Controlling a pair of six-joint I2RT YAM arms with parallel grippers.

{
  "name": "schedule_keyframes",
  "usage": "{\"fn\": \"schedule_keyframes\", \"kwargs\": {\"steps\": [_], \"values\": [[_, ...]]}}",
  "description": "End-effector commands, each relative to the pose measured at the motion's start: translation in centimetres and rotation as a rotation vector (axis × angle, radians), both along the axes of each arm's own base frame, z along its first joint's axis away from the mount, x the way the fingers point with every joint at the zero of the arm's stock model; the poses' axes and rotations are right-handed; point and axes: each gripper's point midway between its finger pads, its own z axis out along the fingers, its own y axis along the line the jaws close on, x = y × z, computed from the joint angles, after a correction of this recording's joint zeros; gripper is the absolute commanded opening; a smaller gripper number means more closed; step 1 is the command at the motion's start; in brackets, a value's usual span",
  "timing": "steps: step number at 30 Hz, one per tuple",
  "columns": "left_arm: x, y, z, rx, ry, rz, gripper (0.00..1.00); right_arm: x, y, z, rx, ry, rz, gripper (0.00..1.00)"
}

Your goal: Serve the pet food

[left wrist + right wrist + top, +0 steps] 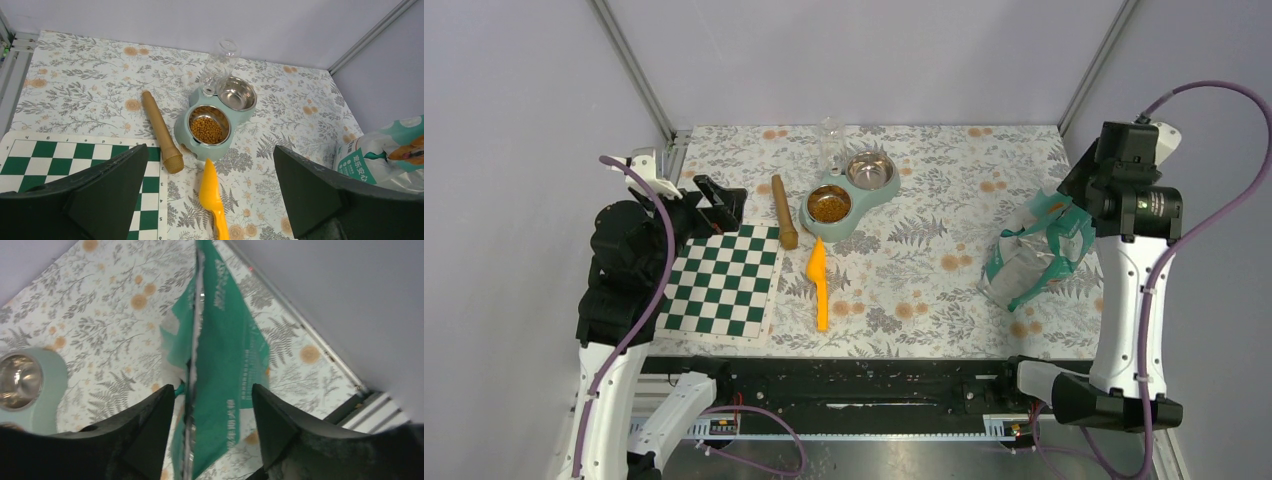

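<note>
Pet food (206,129) sat in the bowl (180,131), so the right gripper (213,391) had its fingers apart around the bag (230,340) top, ready to pinch.

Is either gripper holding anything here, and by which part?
Left gripper is open and empty. Right gripper straddles the top edge of the bag, jaws apart on either side; no closed grip shows.

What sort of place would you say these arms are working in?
Most likely a robotics lab test cell staged as a home pet-feeding spot: plain grey panels in metal frame posts enclose a floral-clothed table, set with a twin-bowl feeder and a pet food bag.
</note>
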Motion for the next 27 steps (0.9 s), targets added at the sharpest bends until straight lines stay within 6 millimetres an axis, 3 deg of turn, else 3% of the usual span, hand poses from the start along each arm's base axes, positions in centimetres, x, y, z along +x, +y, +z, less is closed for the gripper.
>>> {"fn": "schedule_keyframes", "kwargs": {"steps": [1,4,6,7,11,14,21,27], "values": [[0.0,0.5,1.3,0.018,-0.033,0.024,0.99,1.6,1.4,-0.6,0.069,-0.009,0.063,0.58],[0.1,0.6,1.2,0.019,-0.027,0.028,0.99,2.0,1.6,-0.4,0.073,-0.015,0.084,0.36],[0.2,0.6,1.2,0.018,-0.025,0.028,0.99,2.3,2.2,-0.2,0.092,-0.026,0.112,0.09],[0.1,0.6,1.5,0.014,-0.031,0.03,0.99,2.4,2.6,-0.1,0.107,-0.036,0.128,0.0],[-0.6,0.2,3.3,-0.008,-0.115,0.005,0.99,2.9,5.4,1.3,0.201,-0.114,0.246,0.0],[-0.7,0.0,4.1,-0.023,-0.145,-0.007,0.99,2.6,8.2,3.4,0.289,-0.194,0.36,0.0],[-0.5,-1.7,3.9,-0.046,-0.121,-0.098,0.99,0.5,14.0,8.5,0.321,-0.314,0.544,0.0],[-0.5,-2.4,3.3,-0.067,-0.098,-0.129,0.99,0.0,16.3,10.4,0.356,-0.369,0.594,0.0]]}}
